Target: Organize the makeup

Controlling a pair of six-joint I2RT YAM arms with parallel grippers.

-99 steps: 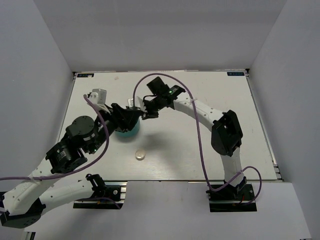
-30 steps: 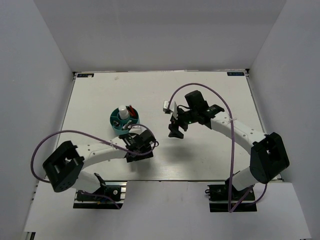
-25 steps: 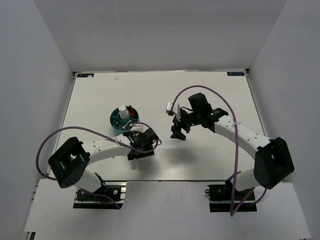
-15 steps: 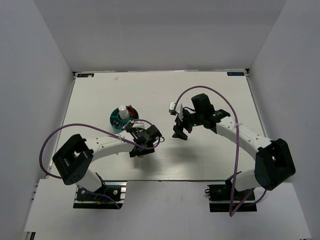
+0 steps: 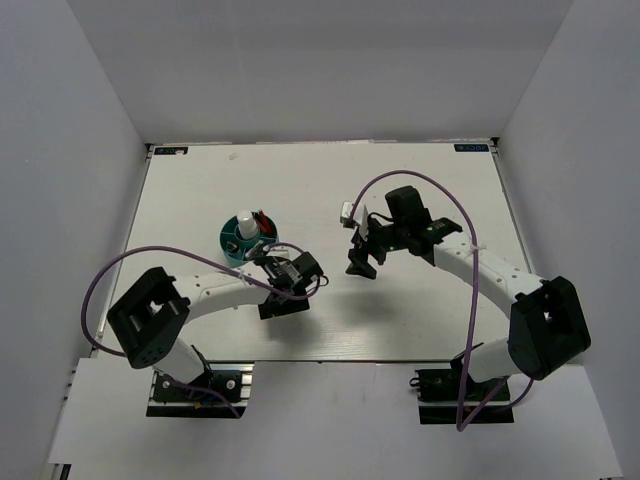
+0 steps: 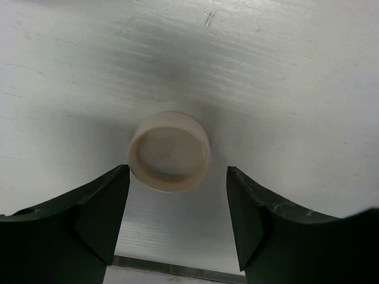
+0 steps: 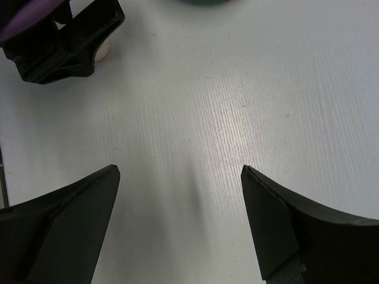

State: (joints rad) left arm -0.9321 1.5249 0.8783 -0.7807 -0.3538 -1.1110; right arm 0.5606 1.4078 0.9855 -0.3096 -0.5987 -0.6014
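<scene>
The white table (image 5: 400,320) fills the middle of the top view, its surface finely ridged. A teal tub (image 5: 228,250) stands on it, left of centre. In the left wrist view, a round cream compact (image 6: 169,151) lies flat on the table, mid-frame.

round cream compact (image 6: 170,152) flat on table (image 6: 284,71); white bottle (image 5: 245,224), red sticks (image 5: 262,216) standing in teal tub (image 5: 228,246)

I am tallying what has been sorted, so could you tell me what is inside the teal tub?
From above, the tub shows a white bottle and red sticks standing in it. Anything lower in its compartments is covered by them or too small to tell.
</scene>
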